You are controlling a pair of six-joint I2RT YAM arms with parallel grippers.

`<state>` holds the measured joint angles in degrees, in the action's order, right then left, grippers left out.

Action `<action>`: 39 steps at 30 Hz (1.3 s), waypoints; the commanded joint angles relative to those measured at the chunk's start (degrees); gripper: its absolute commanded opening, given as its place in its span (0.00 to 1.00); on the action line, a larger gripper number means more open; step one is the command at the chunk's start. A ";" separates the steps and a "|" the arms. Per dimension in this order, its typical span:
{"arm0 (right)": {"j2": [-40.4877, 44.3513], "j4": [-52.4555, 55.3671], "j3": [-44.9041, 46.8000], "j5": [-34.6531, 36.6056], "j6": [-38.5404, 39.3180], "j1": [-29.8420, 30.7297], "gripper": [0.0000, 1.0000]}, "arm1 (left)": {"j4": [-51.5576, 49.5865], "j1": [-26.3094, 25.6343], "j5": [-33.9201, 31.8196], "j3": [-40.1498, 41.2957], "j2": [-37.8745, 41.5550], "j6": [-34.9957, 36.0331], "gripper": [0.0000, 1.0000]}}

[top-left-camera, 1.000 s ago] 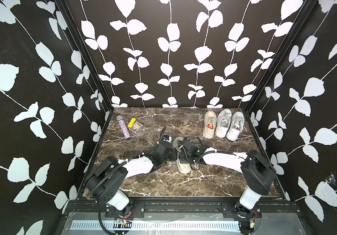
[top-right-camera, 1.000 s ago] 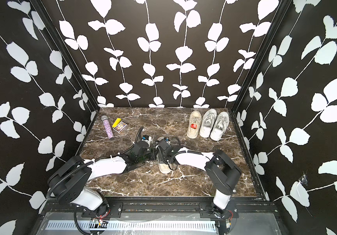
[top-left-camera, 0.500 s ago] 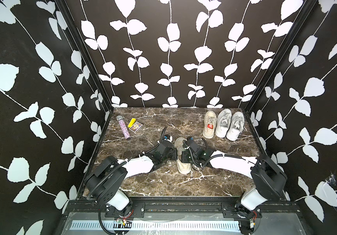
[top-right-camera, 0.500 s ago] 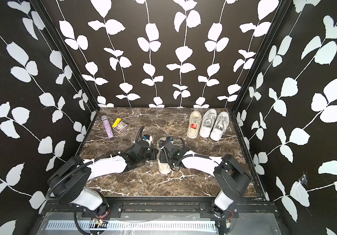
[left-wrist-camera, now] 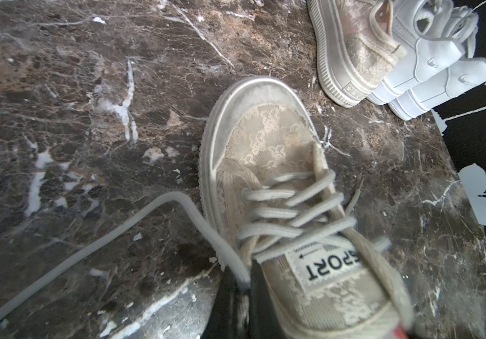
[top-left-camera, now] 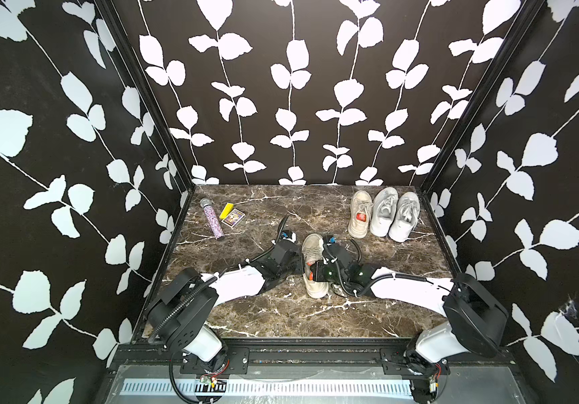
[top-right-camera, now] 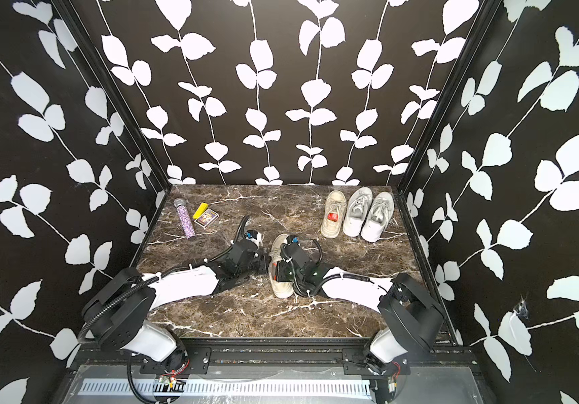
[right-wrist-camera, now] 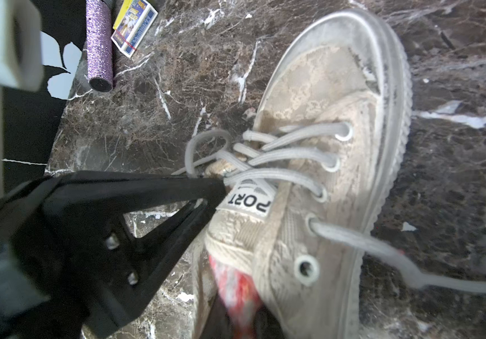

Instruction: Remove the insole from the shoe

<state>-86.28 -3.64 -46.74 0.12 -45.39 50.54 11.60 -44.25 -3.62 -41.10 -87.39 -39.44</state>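
A beige lace-patterned shoe (top-left-camera: 313, 245) (top-right-camera: 278, 250) lies mid-table, toe to the back. My left gripper (top-left-camera: 300, 266) (top-right-camera: 266, 267) (left-wrist-camera: 243, 283) is at its left side, shut on the shoe's laced edge. A loose lace end (left-wrist-camera: 89, 252) runs in between the black fingers (right-wrist-camera: 206, 190). My right gripper (top-left-camera: 313, 276) (top-right-camera: 276, 276) (right-wrist-camera: 235, 317) is over the shoe's opening. It is shut on the red and white insole (right-wrist-camera: 234, 278), whose end sticks up out of the opening below the tongue (right-wrist-camera: 250, 202). The rest of the insole is hidden inside the shoe.
At the back right stand a matching beige shoe (top-left-camera: 360, 218) and two white sneakers (top-left-camera: 384, 211) (top-left-camera: 403, 217). A purple glitter tube (top-left-camera: 212, 218) and a yellow card box (top-left-camera: 232, 215) lie at the back left. Patterned walls close in the marble table (top-left-camera: 281, 314).
The right arm's elbow has swung out to the right and lower, and its gripper has shifted slightly right at the shoe. The left arm and the shoe have barely moved.
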 commanded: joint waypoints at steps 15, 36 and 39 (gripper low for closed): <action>13.21 -20.78 9.48 2.21 7.48 1.49 0.00 | -7.71 0.51 -5.19 -1.84 -1.02 0.02 0.00; 23.90 -34.29 22.37 12.93 8.97 1.22 0.00 | -8.43 0.57 -4.39 -3.57 -1.88 0.50 0.00; 26.36 -38.10 24.71 13.04 10.59 0.83 0.00 | -8.61 0.56 -4.71 -3.64 -1.95 0.68 0.00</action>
<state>-64.16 -30.11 -22.57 9.32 -36.51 51.81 7.97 -45.36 -0.84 -44.86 -88.23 -39.40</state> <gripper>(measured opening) 0.098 0.075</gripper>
